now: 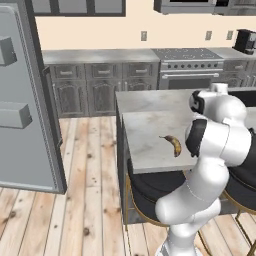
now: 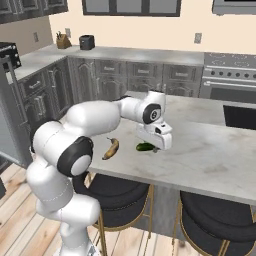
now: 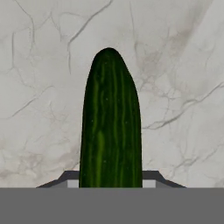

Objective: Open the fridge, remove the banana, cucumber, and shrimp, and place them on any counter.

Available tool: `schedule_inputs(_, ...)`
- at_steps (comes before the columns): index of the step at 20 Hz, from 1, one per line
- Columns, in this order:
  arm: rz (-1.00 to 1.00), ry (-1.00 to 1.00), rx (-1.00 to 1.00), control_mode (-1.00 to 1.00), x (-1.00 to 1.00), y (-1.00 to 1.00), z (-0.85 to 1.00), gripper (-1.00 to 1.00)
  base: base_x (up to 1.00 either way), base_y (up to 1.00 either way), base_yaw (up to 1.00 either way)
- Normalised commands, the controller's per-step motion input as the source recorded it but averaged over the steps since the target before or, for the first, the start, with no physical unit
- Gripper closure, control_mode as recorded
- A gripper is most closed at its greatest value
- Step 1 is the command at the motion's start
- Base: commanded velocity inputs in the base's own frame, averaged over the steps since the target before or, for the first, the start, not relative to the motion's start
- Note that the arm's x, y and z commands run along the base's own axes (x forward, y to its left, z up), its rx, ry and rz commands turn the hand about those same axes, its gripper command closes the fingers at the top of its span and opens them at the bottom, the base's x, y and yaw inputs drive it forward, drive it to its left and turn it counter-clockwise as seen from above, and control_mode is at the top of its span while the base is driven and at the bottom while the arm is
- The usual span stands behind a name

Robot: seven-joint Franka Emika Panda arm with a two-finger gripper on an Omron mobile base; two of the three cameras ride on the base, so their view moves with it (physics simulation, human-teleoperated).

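On the counter (image 2: 215, 150) I've got the banana (image 2: 111, 148) down already, my gripper (image 2: 156, 146) is part-closed around the cucumber (image 3: 110, 127) just over the top, so shrimp's left, I reckon.

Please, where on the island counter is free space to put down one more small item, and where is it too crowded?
The counter is bare to the right of the cucumber, toward the black inset at its far right, and behind the gripper toward the back edge. The near left corner is crowded: the banana lies there, with the cucumber beside it between the fingers.
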Motion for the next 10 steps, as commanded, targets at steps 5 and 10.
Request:
schedule_inputs(5,0.00,0.00,-0.02,-1.00,0.08,0.00,-0.69,1.00,0.00,0.00,0.00)
schedule_inputs(10,0.00,0.00,0.00,-1.00,0.02,0.02,-0.03,-1.00,0.00,0.00,0.00)
